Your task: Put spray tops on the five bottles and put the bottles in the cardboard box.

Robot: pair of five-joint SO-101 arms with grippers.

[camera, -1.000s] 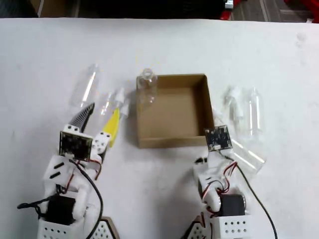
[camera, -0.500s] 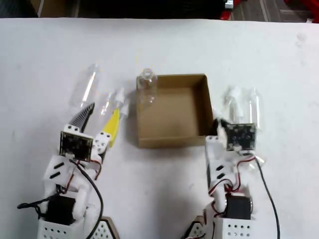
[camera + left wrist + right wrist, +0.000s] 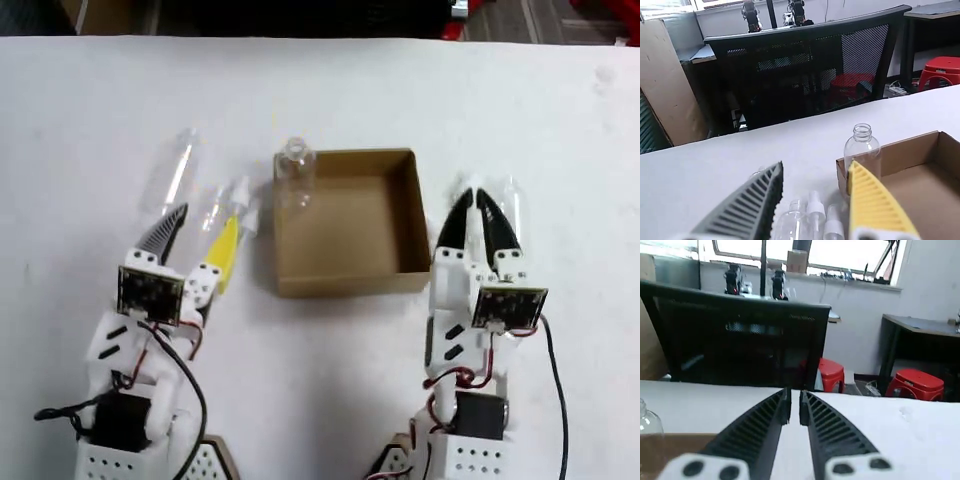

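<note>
High view: a clear, open-necked bottle (image 3: 295, 170) stands upright at the cardboard box's (image 3: 345, 283) far left corner, beyond the spread left gripper (image 3: 207, 219). Right of the box, the right gripper (image 3: 473, 198) is pressed together.

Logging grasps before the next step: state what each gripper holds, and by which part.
Nothing is held. The left gripper is open over a lying bottle; the right gripper is shut on nothing.

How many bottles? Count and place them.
4 bottles: one upright by the box's far corner, two lying left of it, one beside the right gripper; others may hide under that arm.
</note>
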